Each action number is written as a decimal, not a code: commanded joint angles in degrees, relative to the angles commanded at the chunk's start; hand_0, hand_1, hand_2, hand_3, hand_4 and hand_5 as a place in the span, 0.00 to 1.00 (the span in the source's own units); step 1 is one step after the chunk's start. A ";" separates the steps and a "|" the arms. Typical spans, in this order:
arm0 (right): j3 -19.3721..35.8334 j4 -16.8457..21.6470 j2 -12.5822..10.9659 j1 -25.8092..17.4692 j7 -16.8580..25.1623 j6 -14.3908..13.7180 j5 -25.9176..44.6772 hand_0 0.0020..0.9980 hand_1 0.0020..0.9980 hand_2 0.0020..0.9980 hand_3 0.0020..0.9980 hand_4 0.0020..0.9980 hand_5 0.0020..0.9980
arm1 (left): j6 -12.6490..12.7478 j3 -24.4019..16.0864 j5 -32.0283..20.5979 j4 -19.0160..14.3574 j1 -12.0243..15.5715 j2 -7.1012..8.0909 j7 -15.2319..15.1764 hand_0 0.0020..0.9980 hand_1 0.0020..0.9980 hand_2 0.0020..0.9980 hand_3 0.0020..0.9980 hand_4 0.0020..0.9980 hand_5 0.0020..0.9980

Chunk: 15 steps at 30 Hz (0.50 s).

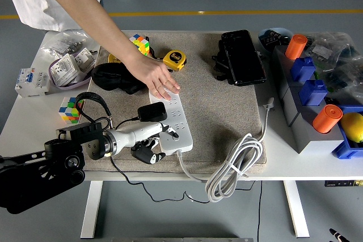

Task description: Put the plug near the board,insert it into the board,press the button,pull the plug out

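The white power strip (174, 118) lies on the beige mat, running from its far end toward the near edge. A black plug adapter (152, 112) sits on the strip's left side, with its thin black cable trailing toward me. My left hand (152, 143) is just below the plug at the strip's near end. One pale finger (165, 132) stretches out onto the strip near its button, and the dark fingers are curled under and hold nothing. A person's hand (160, 81) presses flat on the strip's far end. The right arm is out of sight.
The strip's white cord (235, 165) coils over the mat's near right corner. A yellow tape measure (174, 59), a black pouch (116, 77), cube puzzles (69, 109) and a black case (243, 56) surround the strip. Blue and grey bins (309, 109) stand at the right.
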 joint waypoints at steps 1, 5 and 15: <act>-0.02 -0.01 -0.01 -0.02 0.01 0.01 0.04 0.65 0.70 0.71 0.63 0.92 0.52 | -0.19 0.18 -0.13 0.07 -0.04 0.02 0.12 0.06 0.04 0.09 0.83 0.62 0.00; -0.12 -0.02 0.01 -0.06 0.00 0.02 0.08 0.65 0.70 0.71 0.63 0.92 0.52 | -0.27 0.93 -0.42 0.35 -0.27 0.02 0.28 0.06 0.04 0.09 0.83 0.62 0.00; -0.38 0.08 -0.13 0.16 0.00 -0.01 0.08 0.65 0.70 0.71 0.63 0.92 0.52 | -0.41 1.66 -1.02 0.39 -0.70 0.33 0.40 0.05 0.04 0.09 0.83 0.62 0.00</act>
